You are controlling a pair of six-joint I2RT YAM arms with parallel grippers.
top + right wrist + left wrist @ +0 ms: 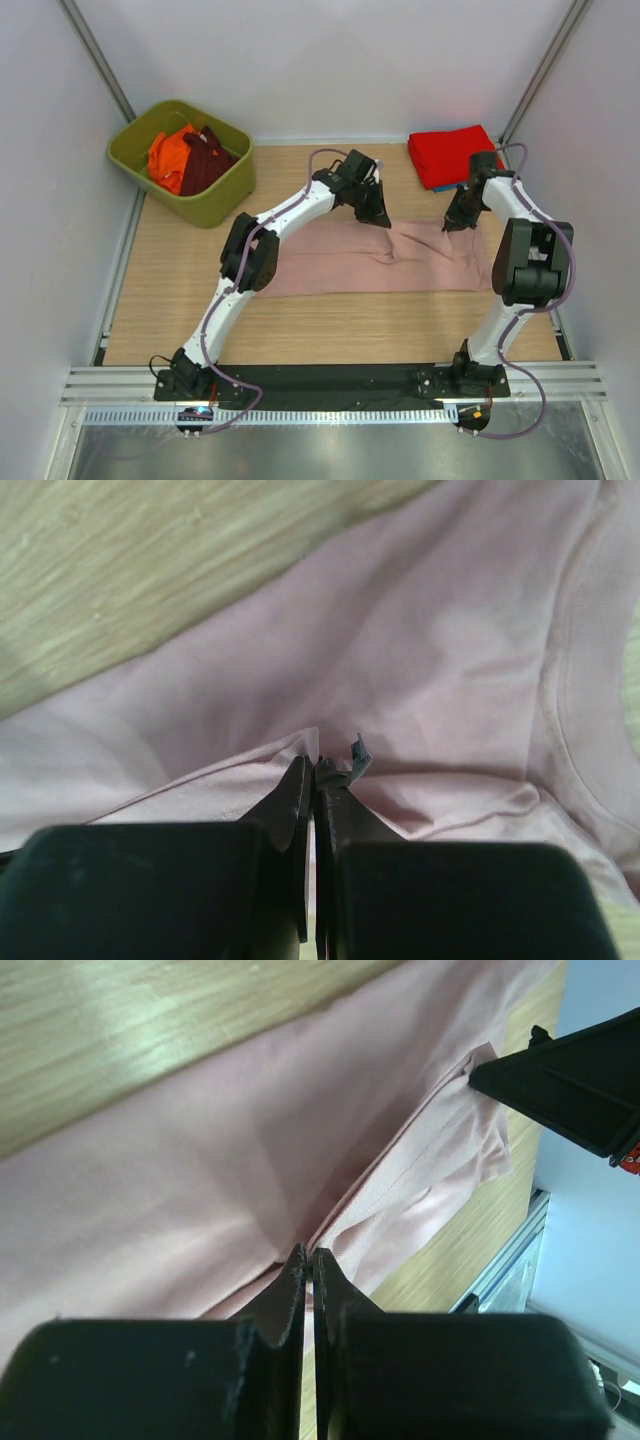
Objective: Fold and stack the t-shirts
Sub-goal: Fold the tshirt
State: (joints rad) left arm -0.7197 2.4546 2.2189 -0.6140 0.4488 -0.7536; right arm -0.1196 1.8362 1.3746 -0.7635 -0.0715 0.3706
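Observation:
The dusty-pink t-shirt (370,258) lies flat across the middle of the table, partly folded lengthwise. My left gripper (377,217) is shut on its far edge near the middle; in the left wrist view the jaws (308,1256) pinch a fold of the pink cloth (200,1160). My right gripper (452,224) is shut on the same far edge at the right, near the collar (560,670); its jaws (318,765) pinch pink cloth (400,630). A folded red t-shirt (452,153) lies on a blue one (447,187) at the back right. Orange (168,158) and maroon (207,160) t-shirts sit in the bin.
A green bin (190,200) stands at the back left. White walls close in the table on three sides. Bare wood (330,320) lies in front of the pink shirt, and a metal rail (330,380) runs along the near edge.

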